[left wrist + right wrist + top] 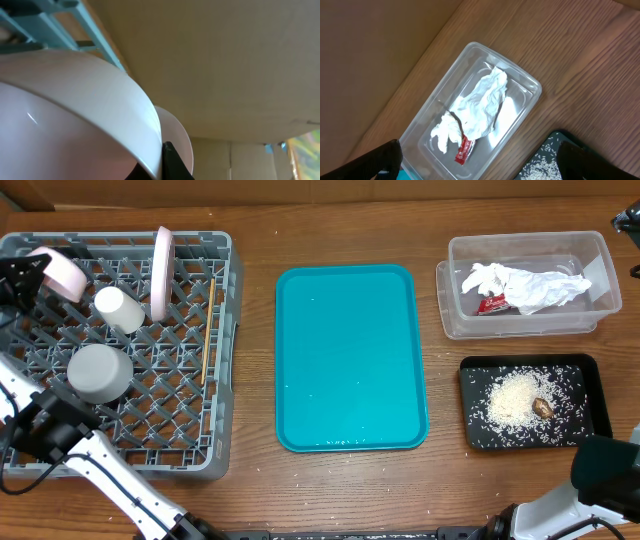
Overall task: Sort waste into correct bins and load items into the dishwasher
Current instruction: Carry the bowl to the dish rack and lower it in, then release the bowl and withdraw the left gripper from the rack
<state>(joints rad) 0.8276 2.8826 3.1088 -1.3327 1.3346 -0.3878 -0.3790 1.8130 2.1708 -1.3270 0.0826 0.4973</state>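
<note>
My left gripper (28,272) is shut on the rim of a pale pink bowl (58,272), held tilted over the far left corner of the grey dish rack (222,380). In the left wrist view the bowl (75,115) fills the lower left of the frame, with a black finger (172,162) against its rim. In the rack are an upright whitish-pink plate (162,270), a white cup (120,308), an upturned bowl (98,372) and chopsticks (207,330). My right gripper (485,167) is open and empty above the clear tub (420,125), which holds crumpled white paper (477,107) and a red wrapper (464,150).
A teal serving tray (345,360) lies in the middle of the table. The clear tub (452,320) stands at the far right. The black tray (590,395) in front of it holds rice grains (512,400) and a brown lump (542,408).
</note>
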